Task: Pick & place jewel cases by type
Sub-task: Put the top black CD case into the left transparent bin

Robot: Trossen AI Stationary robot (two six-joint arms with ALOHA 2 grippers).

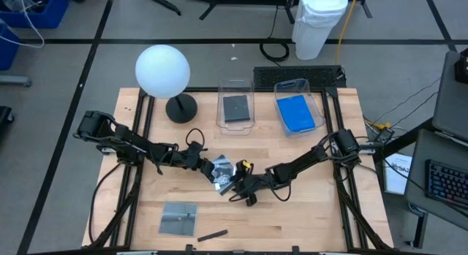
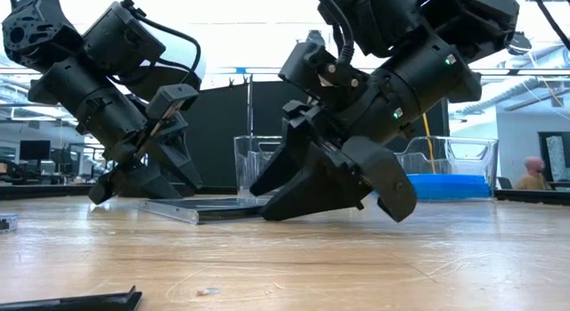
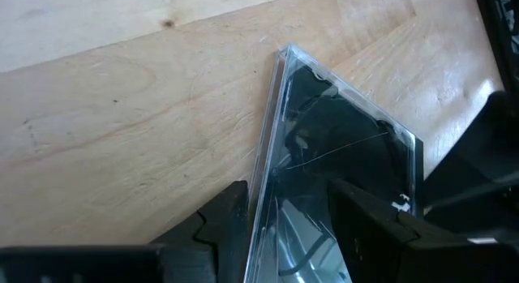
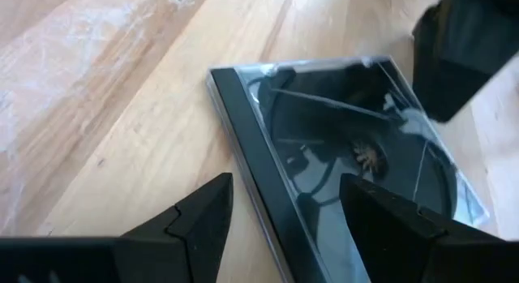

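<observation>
A dark squarish jewel case [image 1: 223,172] lies mid-table between my two grippers. My left gripper [image 1: 207,166] is open at its left side: in the left wrist view one finger [image 3: 223,230] stands beside the case's edge and the other [image 3: 365,222] is over its clear lid. My right gripper [image 1: 245,185] is open at its right side, and its fingers straddle the corner by the case's black spine [image 4: 259,145]. Another grey case [image 1: 179,217] lies flat near the table's near-left corner. One dark case [image 1: 235,107] and blue cases [image 1: 296,112] sit in the tubs. My left gripper slants down from the table's left at the case's edge [image 3: 263,194], one finger beside it and one above the lid; whether either touches, I cannot tell. My right gripper slants down from the right over the spine corner [image 4: 272,206]; whether it touches cannot be told.
Two clear tubs [image 1: 235,85] [image 1: 292,85] stand at the far edge. A white globe lamp [image 1: 162,69] on a dark base stands far left. A small dark stick [image 1: 212,234] lies near the near edge. Bare wood lies near right.
</observation>
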